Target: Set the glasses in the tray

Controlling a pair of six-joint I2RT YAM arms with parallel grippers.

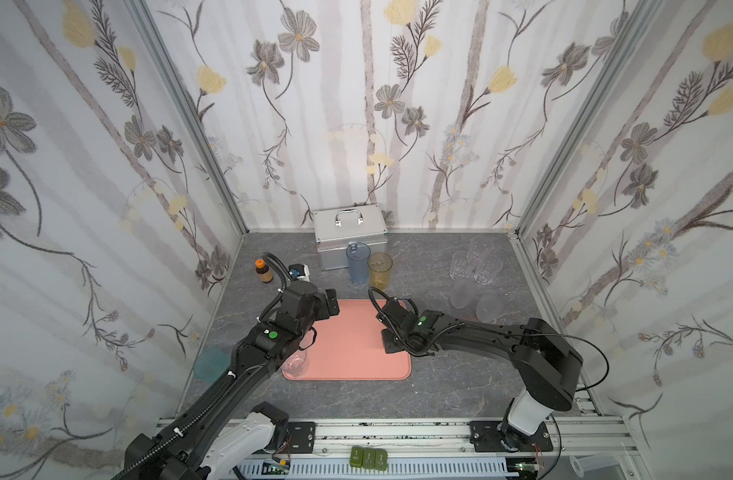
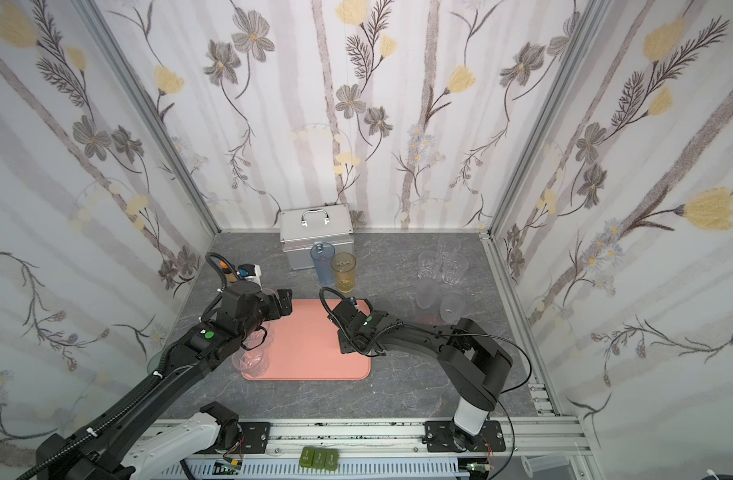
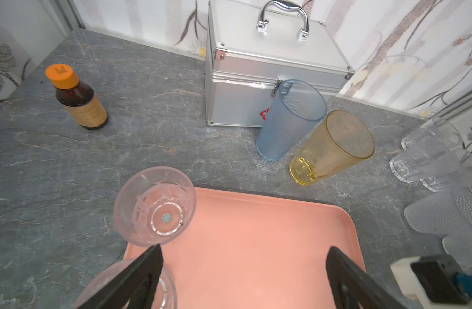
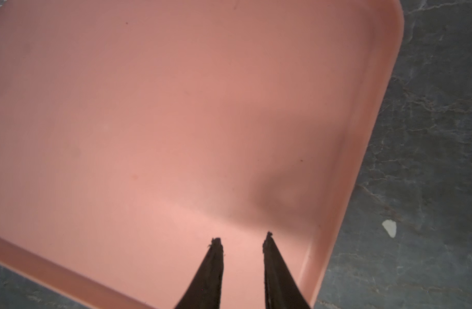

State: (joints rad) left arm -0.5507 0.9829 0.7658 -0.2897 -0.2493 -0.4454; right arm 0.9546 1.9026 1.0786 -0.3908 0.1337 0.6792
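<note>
Flowered wallpaper closes in a grey marbled tabletop (image 1: 439,386). At its middle lies the pink tray (image 1: 356,353), mostly bare. Behind it stands a silver case (image 1: 350,232), with a blue glass (image 1: 358,266) and an amber glass (image 1: 380,272) upright on the tabletop just in front of it. Back right, a cluster of clear glasses (image 1: 477,266) and two frosted glasses (image 1: 460,293) stand well apart from the tray. A teal glass (image 1: 209,363) sits left by the wall.

Only three small clear glasses (image 2: 252,360) stand at the tray's left edge, seemingly inside the rim. A brown bottle (image 1: 264,271) is no part of the job.

The left pincer (image 3: 244,248) hangs spread wide and empty over the tray. The right pincer (image 4: 242,238) hovers low over the tray's right side, jaws narrowly parted, holding nothing.

The task looks barely begun: most glasses stand outside the tray.
</note>
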